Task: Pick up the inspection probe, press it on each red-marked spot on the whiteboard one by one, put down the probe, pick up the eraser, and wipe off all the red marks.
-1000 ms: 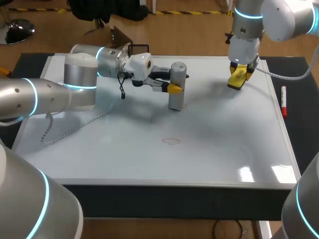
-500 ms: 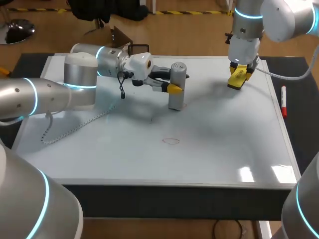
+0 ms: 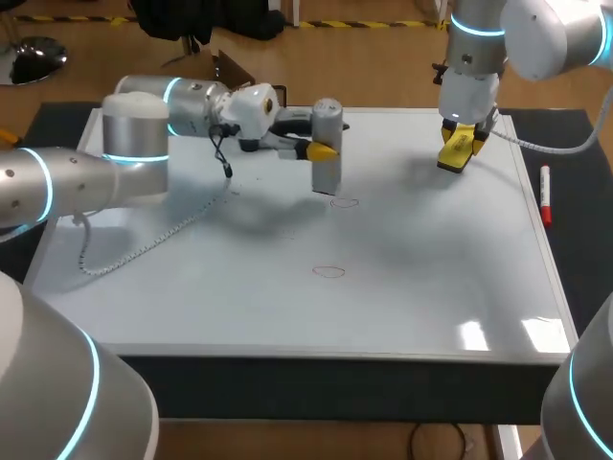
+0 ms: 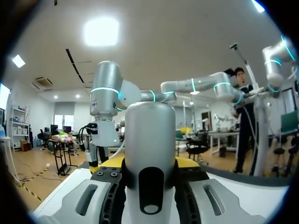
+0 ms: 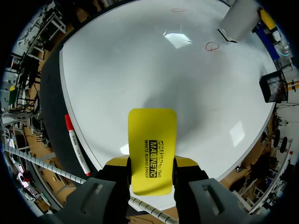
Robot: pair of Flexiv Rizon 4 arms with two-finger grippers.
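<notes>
Head view: left end effector (image 3: 325,146) grips probe (image 3: 327,178), right one (image 3: 462,141) eraser (image 3: 454,159).

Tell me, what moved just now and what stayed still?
The left hand, shut on the probe, carried it off the farther red mark, which now shows, toward the whiteboard's far edge and slightly left. The right hand kept holding the eraser in place. The nearer red mark and the marker pen did not move.
</notes>
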